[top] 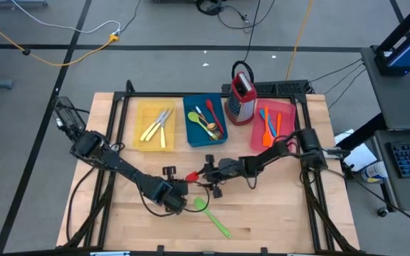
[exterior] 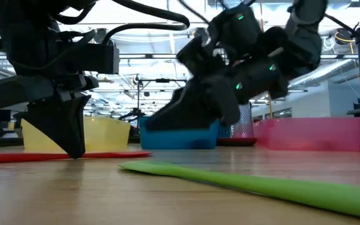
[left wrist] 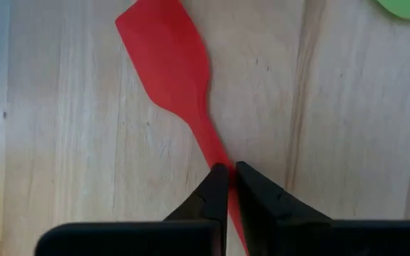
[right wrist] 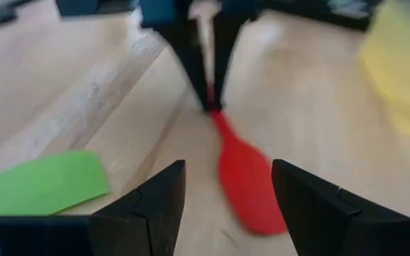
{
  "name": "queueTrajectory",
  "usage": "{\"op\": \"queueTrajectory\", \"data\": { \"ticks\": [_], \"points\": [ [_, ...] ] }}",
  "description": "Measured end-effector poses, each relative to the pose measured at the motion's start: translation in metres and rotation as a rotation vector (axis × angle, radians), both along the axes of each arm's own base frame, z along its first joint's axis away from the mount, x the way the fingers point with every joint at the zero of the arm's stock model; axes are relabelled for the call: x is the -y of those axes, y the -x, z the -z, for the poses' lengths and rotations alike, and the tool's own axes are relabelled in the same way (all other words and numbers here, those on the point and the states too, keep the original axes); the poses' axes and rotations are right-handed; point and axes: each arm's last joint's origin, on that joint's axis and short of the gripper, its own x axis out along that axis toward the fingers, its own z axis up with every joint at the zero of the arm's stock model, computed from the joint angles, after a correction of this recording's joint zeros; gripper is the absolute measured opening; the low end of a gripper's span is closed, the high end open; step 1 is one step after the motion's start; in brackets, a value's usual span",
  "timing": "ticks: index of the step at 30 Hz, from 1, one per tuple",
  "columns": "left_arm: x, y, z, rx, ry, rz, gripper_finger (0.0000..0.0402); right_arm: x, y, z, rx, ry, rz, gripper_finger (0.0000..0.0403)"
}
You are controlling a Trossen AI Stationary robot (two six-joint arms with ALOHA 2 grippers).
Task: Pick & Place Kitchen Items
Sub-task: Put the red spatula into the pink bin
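Observation:
A red spatula (left wrist: 166, 64) lies flat on the wooden table near its middle. My left gripper (left wrist: 228, 178) stands over its handle, pointing steeply down and shut on it. The spatula's blade (right wrist: 246, 181) points toward my right gripper (right wrist: 226, 192). That gripper reaches in low from the table's right, open, a finger on either side of the blade without touching it. A green spatula (top: 212, 217) lies flat nearer the front edge. More utensils lie in the yellow tray (top: 137, 135), the blue tray (top: 191, 128) and the pink tray (top: 290, 114) at the back. My left gripper pinches the red spatula's thin handle (left wrist: 216, 153) between its two fingertips, some way behind the blade. The fingers (exterior: 74, 134) come from above, pointing steeply down. The spatula (exterior: 61, 156) lies flat on the table under them.
A red and silver box grater (top: 242, 99) stands between the blue and pink trays. The three trays line the table's far side. Bare wood shows along the front edge on both sides of the green spatula (exterior: 261, 184).

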Motion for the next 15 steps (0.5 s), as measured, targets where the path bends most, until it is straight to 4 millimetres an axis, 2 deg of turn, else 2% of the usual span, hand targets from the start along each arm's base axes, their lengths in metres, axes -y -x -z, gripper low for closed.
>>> {"op": "queueTrajectory", "data": {
  "ticks": [3,8,15],
  "points": [
    [0.001,0.001,-0.001,0.008,0.001,0.0,0.0024,-0.002,-0.013,0.007,-0.046,0.019,-0.01,0.0202],
    [0.001,0.001,-0.002,0.021,0.005,-0.008,0.0005,0.006,-0.03,0.009,-0.158,0.007,0.025,0.0202],
    [0.002,-0.001,-0.002,0.049,0.012,-0.029,0.0018,0.026,-0.035,0.007,-0.205,-0.107,0.103,0.0202]
  ]
}}
